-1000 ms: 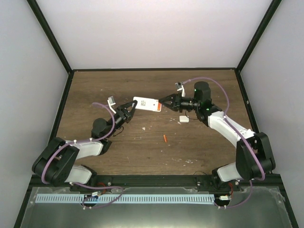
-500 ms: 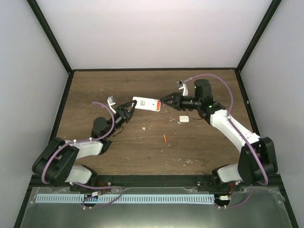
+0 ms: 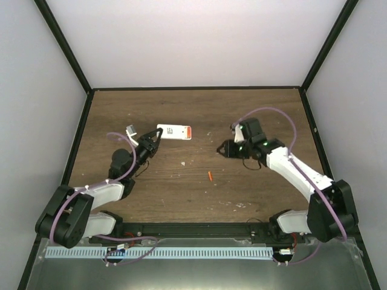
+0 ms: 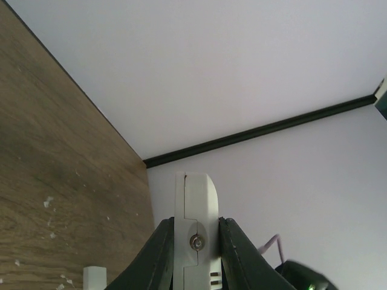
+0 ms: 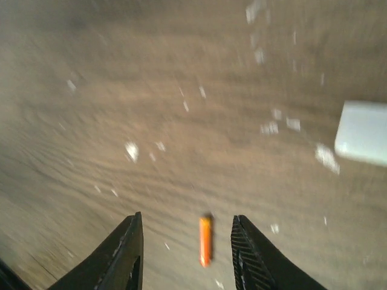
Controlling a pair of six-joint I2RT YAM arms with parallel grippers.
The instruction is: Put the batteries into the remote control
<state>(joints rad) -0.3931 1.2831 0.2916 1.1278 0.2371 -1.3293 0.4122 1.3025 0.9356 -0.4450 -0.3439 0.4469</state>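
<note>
I have the remote control (image 3: 174, 132) toward the back left of the table (image 3: 121, 109), apparently held off the wood. Its near end is clamped between the fingers of the left gripper (image 3: 152, 142), and the left wrist view shows the jaws pressed against both its sides. An orange patch at its free end may be one battery already seated, though I can't confirm that. One loose battery (image 5: 205, 240) lies flat on the wood, well apart from the remote. My right gripper (image 5: 187, 248) hangs above it, jaws parted and empty, the battery lined up between them. The white cover piece (image 5: 363, 141) lies off to one side. I judge the job roughly half done: pick-up, insertion and probably the cover are left.
</note>
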